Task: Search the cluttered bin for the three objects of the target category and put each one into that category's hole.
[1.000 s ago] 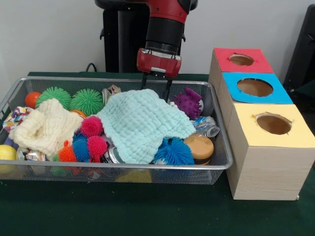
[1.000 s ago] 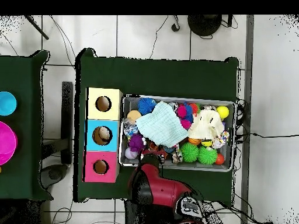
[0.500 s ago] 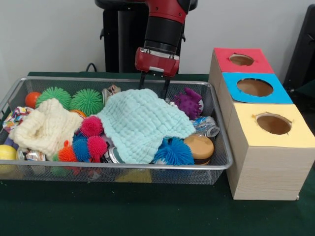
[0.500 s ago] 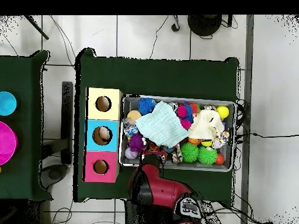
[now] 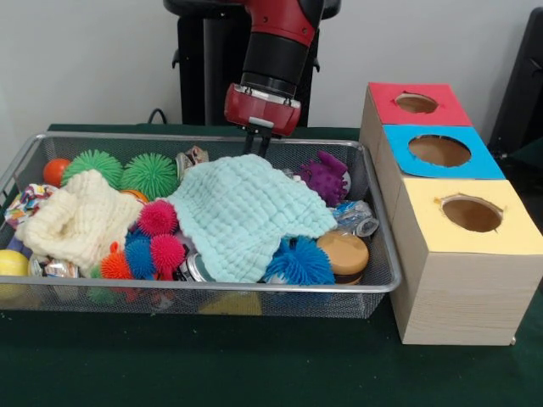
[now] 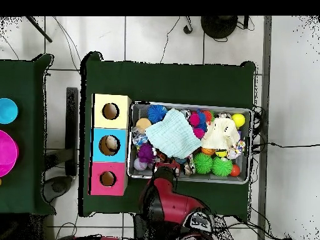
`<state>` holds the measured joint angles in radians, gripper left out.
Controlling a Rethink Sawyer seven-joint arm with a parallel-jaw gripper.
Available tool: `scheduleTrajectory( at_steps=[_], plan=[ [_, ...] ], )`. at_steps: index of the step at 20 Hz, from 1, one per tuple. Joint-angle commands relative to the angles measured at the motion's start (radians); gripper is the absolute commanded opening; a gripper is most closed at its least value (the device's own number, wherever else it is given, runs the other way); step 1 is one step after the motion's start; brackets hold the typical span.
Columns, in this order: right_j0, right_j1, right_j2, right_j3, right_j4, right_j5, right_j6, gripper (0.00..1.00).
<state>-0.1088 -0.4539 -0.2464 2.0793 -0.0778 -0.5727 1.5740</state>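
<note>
My gripper (image 5: pixel 258 149) hangs over the far side of the wire bin (image 5: pixel 195 288), its tips close together at the far edge of the mint green cloth (image 5: pixel 242 212). Whether the tips pinch the cloth is hidden. The cloth covers the bin's middle (image 6: pixel 173 137). Around it lie green spiky balls (image 5: pixel 150 174), pink spiky balls (image 5: pixel 159 219), a blue spiky ball (image 5: pixel 299 259), a purple spiky toy (image 5: pixel 325 176), a crushed can (image 5: pixel 356 218) and a tan round lid (image 5: pixel 344 253). To the right stand the red hole (image 5: pixel 416 103), blue hole (image 5: pixel 439 150) and yellow hole (image 5: pixel 472 214).
A cream knitted cloth (image 5: pixel 81 219) fills the bin's left part, with an orange ball (image 5: pixel 56 170) and a yellow ball (image 5: pixel 12 263) near its corners. In the overhead view a pale object shows inside the blue box's hole (image 6: pixel 110 145). The arm (image 6: pixel 164 200) reaches in over the bin's edge.
The gripper shifted slightly left, and its two fingers, spread apart before, now stand together. The cloth and toys have not moved.
</note>
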Motion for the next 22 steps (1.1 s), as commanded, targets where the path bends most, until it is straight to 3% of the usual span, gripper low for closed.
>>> scheduleTrajectory(
  at_steps=[1,8,15,22],
  plan=[
    [0.016,0.036,0.013,-0.138,0.077,-0.117,0.178,0.00],
    [0.021,0.003,0.020,-0.116,0.072,-0.114,0.201,0.00],
    [0.039,-0.128,0.025,-0.074,0.057,0.008,0.183,0.00],
    [0.060,-0.206,0.019,-0.059,0.060,0.092,0.161,0.00]
  ],
)
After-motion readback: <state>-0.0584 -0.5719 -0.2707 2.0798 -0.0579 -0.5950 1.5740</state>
